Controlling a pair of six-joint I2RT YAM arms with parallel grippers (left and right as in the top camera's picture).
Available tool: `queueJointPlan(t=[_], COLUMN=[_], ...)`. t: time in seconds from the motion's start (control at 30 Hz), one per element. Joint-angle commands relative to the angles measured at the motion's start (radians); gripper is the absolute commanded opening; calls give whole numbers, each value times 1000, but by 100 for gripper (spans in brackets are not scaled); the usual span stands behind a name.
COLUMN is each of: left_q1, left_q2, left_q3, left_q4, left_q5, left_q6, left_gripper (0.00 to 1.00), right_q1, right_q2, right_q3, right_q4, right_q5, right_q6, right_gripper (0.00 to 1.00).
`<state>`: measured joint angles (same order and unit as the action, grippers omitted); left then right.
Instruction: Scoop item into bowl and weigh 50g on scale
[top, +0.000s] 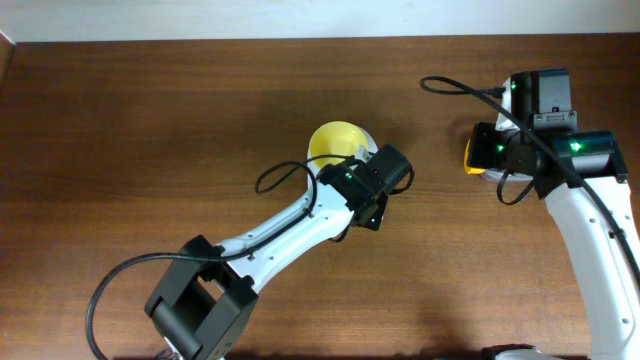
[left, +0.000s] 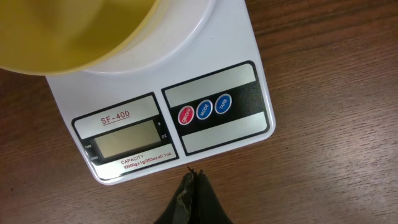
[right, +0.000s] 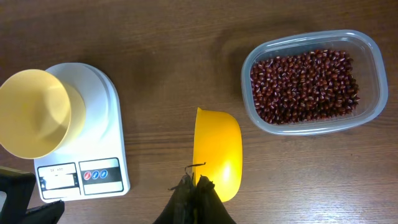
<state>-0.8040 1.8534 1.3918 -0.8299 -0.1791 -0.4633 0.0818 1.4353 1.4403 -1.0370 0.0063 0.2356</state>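
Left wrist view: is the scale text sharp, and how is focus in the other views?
Left wrist view: scale print sharp, SF-400 readable, bowl rim soft; right wrist view: beans and scoop crisp, right tool dark and blurred; overhead view: even light, green lamps glowing.

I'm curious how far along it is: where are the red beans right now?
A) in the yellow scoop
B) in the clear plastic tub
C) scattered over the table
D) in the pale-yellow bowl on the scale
B: the right wrist view shows the beans all heaped in the clear tub, while the bowl on the scale and the scoop are empty.
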Motion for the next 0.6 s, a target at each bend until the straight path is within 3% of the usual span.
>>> queueJointPlan(t=[0.0,0.57], left_q1=[2,2], left_q2=[-25,-25], left_q3=[17,17], left_q4=[1,2], left_q5=[-4,-4], left_q6=[10,10], left_gripper=[0,0], right_q1=[-5,-5], right_q2=[-5,26], right_q3=[23,23], right_q4=[0,-6], right_q5=[5,5], right_q6=[3,-19], right_gripper=[4,4])
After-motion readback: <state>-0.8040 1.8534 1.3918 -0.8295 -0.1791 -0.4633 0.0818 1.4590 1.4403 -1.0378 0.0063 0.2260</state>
